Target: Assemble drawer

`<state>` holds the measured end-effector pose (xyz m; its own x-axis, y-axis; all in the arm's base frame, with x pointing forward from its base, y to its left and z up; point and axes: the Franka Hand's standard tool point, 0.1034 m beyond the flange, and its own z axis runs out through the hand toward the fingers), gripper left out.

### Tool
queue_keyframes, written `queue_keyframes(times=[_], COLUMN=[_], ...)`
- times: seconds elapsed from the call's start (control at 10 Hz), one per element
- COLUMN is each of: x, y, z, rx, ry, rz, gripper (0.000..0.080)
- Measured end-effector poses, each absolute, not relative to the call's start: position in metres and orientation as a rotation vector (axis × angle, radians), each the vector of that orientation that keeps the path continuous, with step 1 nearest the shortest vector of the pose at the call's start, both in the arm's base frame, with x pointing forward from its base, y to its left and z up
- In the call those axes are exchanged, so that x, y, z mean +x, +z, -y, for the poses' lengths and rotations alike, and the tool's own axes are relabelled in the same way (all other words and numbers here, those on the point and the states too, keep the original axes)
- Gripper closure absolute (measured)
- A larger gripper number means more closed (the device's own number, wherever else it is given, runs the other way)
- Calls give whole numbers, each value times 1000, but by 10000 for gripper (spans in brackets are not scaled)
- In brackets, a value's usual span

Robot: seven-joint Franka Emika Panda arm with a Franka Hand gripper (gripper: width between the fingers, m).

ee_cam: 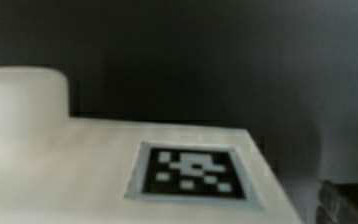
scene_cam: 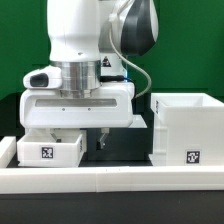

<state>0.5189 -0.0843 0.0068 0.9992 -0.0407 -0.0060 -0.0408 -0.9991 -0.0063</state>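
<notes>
A small open-top white drawer tray (scene_cam: 52,148) with a marker tag on its front sits at the exterior view's left. The larger white boxy housing (scene_cam: 188,128), also tagged, stands at the right. My gripper (scene_cam: 82,140) hangs low over the tray's right end. One dark finger (scene_cam: 100,141) shows just right of the tray; the other is partly hidden behind it. The jaws stand wide apart. In the blurred wrist view the tray's tagged face (ee_cam: 194,170) and a raised white block fill the lower half of the frame, with a dark finger (ee_cam: 345,200) at the edge.
A long low white rail (scene_cam: 110,180) edges the table in front of the tray and housing. A dark gap of table (scene_cam: 125,148) lies between tray and housing. A green backdrop stands behind the arm.
</notes>
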Motion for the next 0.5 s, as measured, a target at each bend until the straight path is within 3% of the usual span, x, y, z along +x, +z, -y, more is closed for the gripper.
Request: queue_keyframes(times=[0.2, 0.4, 0.5], x=[518, 519, 519], y=[6, 6, 6], z=[84, 82, 82], rx=[-3135, -3135, -3135], ry=[12, 12, 12], rz=[-63, -57, -58], gripper=[151, 409, 409])
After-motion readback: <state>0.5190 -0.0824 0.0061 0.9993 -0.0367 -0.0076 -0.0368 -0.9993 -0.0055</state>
